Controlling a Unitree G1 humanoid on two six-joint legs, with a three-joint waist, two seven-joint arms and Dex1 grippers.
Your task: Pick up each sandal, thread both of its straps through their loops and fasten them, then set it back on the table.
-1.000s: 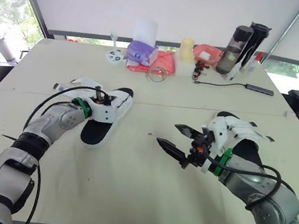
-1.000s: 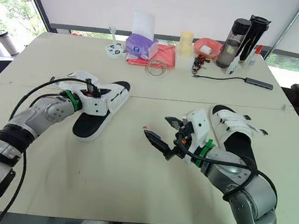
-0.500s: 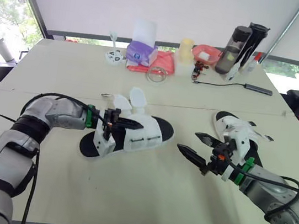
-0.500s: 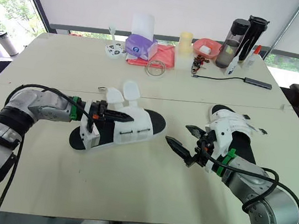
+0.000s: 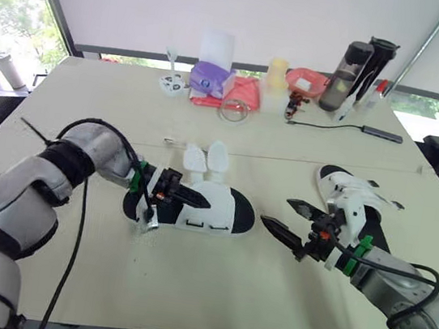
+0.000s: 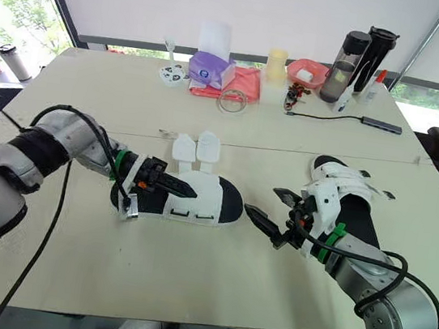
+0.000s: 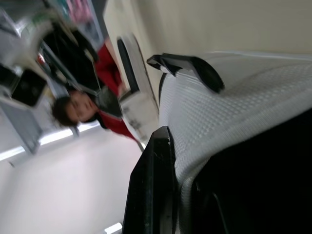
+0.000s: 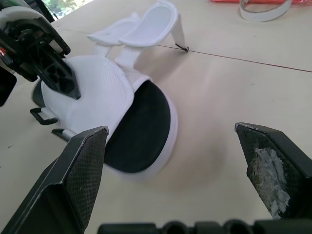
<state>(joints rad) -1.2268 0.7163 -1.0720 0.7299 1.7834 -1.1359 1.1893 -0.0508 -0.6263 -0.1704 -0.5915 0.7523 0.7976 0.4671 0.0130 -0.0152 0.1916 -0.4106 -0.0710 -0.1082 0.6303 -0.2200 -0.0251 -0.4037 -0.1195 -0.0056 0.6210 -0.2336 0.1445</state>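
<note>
Gripping white sandal (image 6: 207, 204) by its mesh upper with left gripper (image 6: 180, 185): one black finger across the top, the other against the opposite face, per left wrist view. Holding right gripper (image 6: 262, 201) spread wide and empty just off the sandal's toe, no contact. Sandal apparently sole-down on table (image 6: 185, 291); lift not confirmable. Both straps (image 6: 182, 148) undone, flipped up side by side on the sandal's far edge. Black loops (image 8: 41, 117) on its near edge unthreaded. Judged step: threading the first strap. Suggest holding the clamp firm so the upper cannot twist. Bring right gripper over the toe to the strap nearer it and pinch at the free tip only. Feed the tip end-first through the matching loop, then fold back to fasten. Avoid catching both straps in one pinch, given how close together. Second sandal (image 6: 346, 195) past the toe, behind right gripper, apart from the held one. Containers, all well beyond the sandal's strap edge: purple tissue box (image 6: 210, 71) with one tissue (image 6: 214, 37) standing out of the top; red bowl (image 6: 309, 62) holding something white, unidentified; pale yellow cup (image 6: 276, 62), contents hidden; smoke-tinted bottle (image 6: 347, 60) and black bottle (image 6: 376, 51), both lidded, contents not readable.
</note>
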